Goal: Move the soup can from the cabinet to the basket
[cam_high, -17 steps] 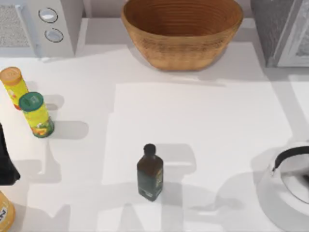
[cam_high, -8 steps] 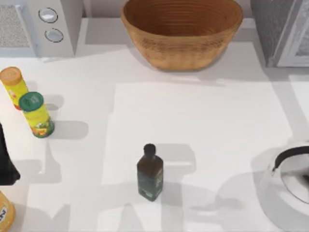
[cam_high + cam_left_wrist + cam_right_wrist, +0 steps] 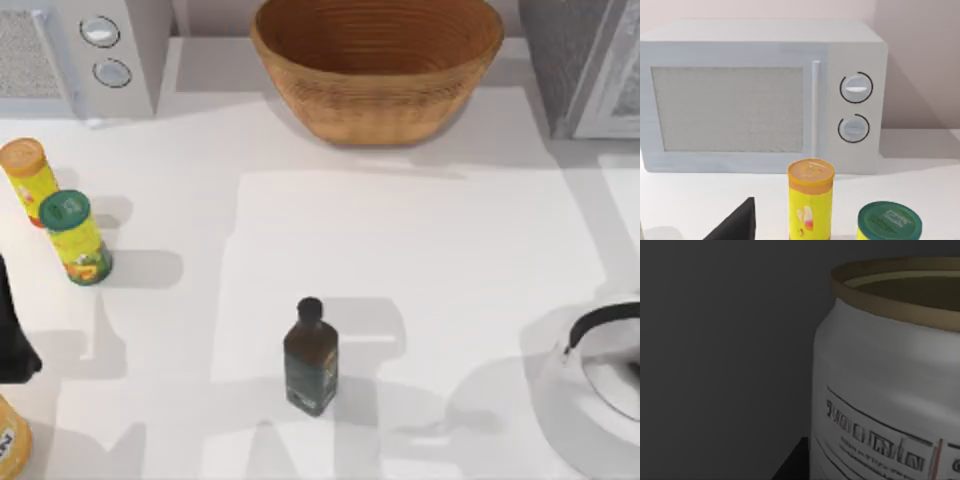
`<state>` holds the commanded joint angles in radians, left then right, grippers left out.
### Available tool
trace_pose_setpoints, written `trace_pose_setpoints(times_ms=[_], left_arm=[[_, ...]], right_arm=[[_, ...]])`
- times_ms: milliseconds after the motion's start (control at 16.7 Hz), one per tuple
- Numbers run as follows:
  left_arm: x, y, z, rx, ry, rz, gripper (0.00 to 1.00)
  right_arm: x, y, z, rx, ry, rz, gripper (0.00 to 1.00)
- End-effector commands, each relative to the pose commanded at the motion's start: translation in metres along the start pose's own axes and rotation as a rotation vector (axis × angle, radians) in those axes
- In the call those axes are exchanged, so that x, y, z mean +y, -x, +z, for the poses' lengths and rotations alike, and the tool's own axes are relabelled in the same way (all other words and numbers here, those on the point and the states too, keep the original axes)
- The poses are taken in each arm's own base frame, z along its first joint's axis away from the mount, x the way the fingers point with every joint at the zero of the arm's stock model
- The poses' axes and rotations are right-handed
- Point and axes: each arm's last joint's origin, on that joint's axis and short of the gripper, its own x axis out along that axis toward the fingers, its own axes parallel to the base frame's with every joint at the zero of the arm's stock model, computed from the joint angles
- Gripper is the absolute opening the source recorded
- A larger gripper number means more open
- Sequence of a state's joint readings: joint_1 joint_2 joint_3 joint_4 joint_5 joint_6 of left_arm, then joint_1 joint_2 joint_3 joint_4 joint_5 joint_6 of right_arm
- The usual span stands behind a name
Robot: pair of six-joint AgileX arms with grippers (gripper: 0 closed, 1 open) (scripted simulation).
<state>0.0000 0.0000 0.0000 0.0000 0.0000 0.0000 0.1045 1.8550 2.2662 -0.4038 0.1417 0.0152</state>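
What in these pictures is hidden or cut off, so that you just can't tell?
- Cabinet, top view: cut by the frame's corner; its inside is unseen.
- Soup can, right wrist view: close and dim, run off the edge; lettering unreadable, and whether anything grips it is unclear.
- Basket, top view: far rim cropped.
- Left arm, top view: a dark sliver at the left edge; its fingers can't be judged.

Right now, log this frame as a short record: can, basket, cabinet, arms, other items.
can: close before the right wrist camera, in a dim space
basket: back centre of table, nothing visible inside
cabinet: back right corner
left arm: parked at left edge
other items: microwave, two jars, bottle, kettle
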Motion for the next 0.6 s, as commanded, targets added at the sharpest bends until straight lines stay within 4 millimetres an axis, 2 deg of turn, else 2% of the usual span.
trace_pose_setpoints(times_ms=[600], left_arm=[[0.0, 0.0, 0.0, 0.0, 0.0, 0.0, 1.0]], right_arm=[[0.0006, 0.0014, 0.0009, -0.001, -0.001, 0.001, 0.0]])
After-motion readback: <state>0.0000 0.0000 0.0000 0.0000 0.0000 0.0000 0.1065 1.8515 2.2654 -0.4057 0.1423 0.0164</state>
